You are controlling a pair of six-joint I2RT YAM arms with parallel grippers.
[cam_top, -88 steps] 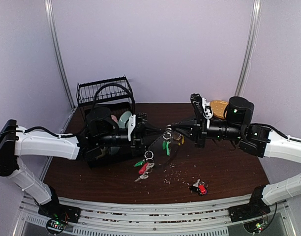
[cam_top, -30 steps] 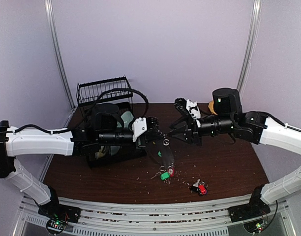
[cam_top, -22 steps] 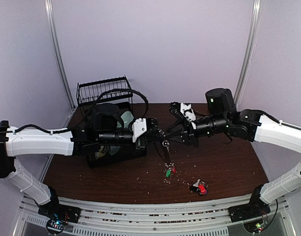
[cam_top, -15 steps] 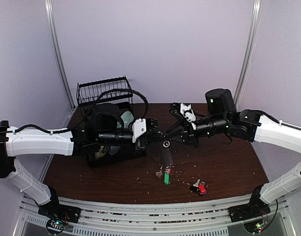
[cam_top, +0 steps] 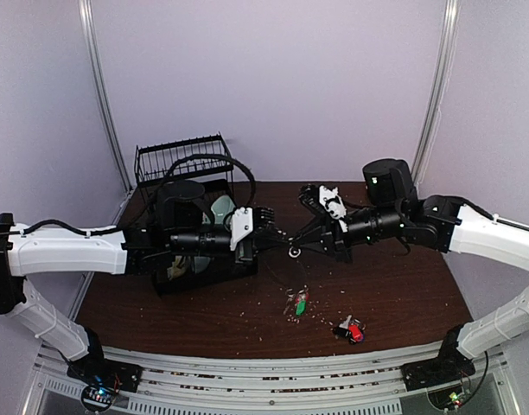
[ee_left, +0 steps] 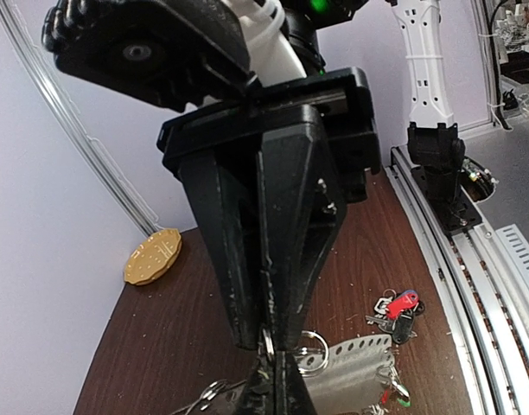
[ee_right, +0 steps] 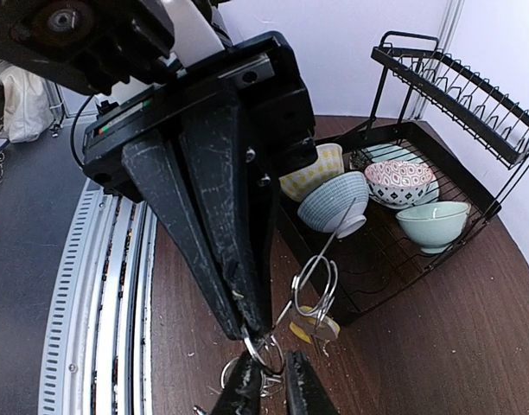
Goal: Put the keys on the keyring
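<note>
My left gripper [cam_top: 280, 239] and right gripper [cam_top: 306, 245] meet tip to tip above the table's middle. The left gripper [ee_left: 273, 391] is shut on the thin wire of the keyring [ee_right: 334, 246]. A small split ring [ee_right: 266, 350] sits at its tip. The right gripper [ee_right: 275, 389] has closed to a narrow gap on that ring. A yellow-tagged key [ee_right: 316, 327] hangs from two more rings on the wire. Green and red keys [cam_top: 299, 304] hang below the grippers. A red and black bunch [cam_top: 351, 330] lies nearer the front.
A black dish rack [cam_top: 182, 169] with several bowls [ee_right: 334, 203] stands at the back left, just behind the left arm. A tan plate [ee_left: 152, 257] lies at the back right. A grey perforated piece [ee_left: 420, 367] shows beneath the jaws. Crumbs dot the brown table [cam_top: 403, 294].
The right gripper has moved in to the left gripper's tip and narrowed its jaws round the small ring. The hanging loop has drawn up, while the green and red keys stay below.
</note>
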